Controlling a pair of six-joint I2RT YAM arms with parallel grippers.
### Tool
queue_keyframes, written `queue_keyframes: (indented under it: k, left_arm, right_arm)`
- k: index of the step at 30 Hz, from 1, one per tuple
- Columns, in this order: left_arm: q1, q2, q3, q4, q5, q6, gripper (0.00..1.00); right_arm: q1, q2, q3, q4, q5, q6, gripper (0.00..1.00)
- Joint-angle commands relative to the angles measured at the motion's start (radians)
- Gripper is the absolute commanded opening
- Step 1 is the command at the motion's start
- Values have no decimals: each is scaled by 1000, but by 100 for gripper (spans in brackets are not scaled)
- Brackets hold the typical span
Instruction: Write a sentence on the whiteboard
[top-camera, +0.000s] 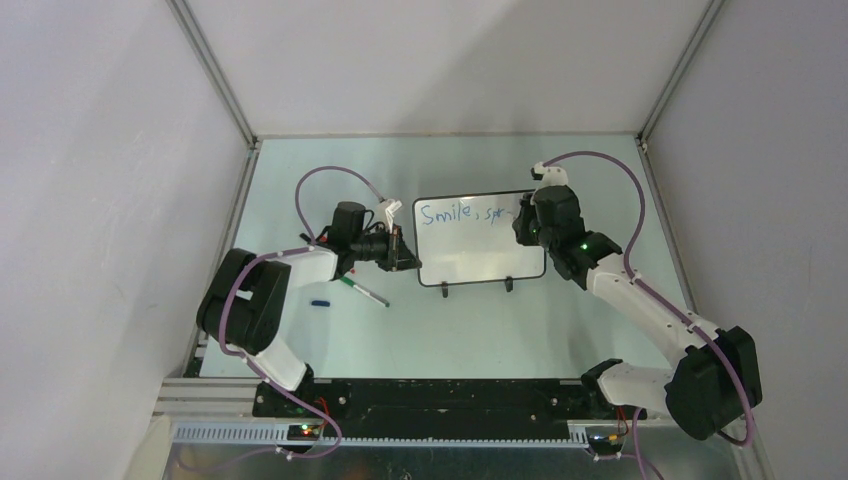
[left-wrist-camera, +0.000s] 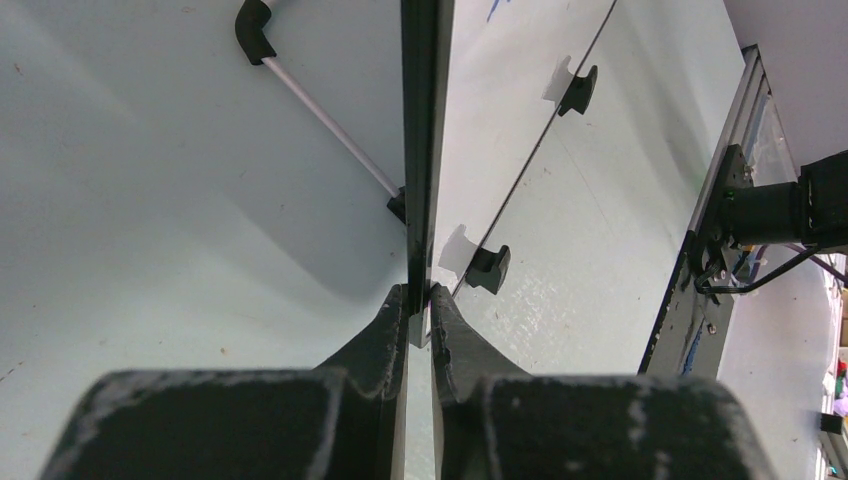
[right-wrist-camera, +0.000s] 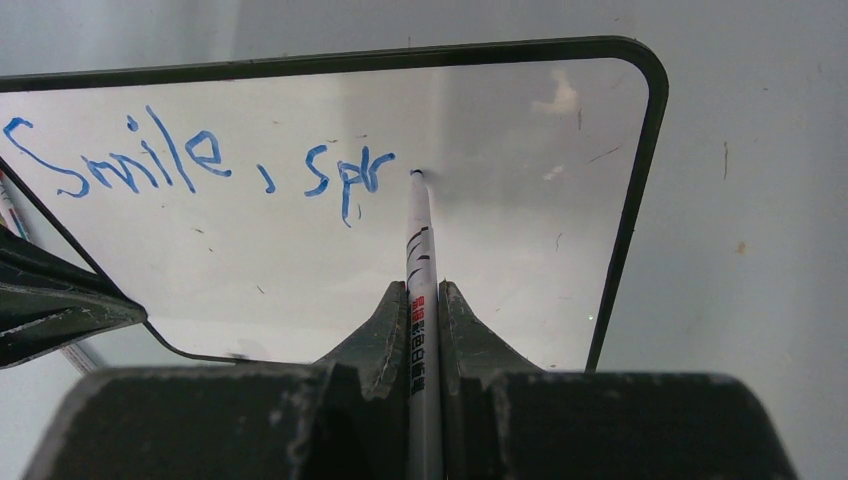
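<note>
Right wrist — right gripper (right-wrist-camera: 425, 293) tight on marker (right-wrist-camera: 418, 232), tip at whiteboard (right-wrist-camera: 300, 262), just right of sentence (right-wrist-camera: 205, 158).

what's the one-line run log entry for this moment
left gripper: shut on whiteboard edge | right gripper: shut on marker, tip at whiteboard | sentence: reads "Smile, spr"

A robotics lab cell is indicated: the table (top-camera: 450, 330) is enclosed on three sides by plain white panels (top-camera: 430, 60) on aluminium framing (top-camera: 212, 70).
</note>
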Motion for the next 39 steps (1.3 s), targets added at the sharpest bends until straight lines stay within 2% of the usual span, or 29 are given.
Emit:
queue_keyframes:
  k: [1,39]
  left_arm:
    - [-4,-35,-3,-14,-24,25,0]
    - [-21,-34,9,-46,-52,46,0]
  right_arm:
    - [-14,-5,21,4,45,11,0]
    - [-35,26,73,18,-36,8,0]
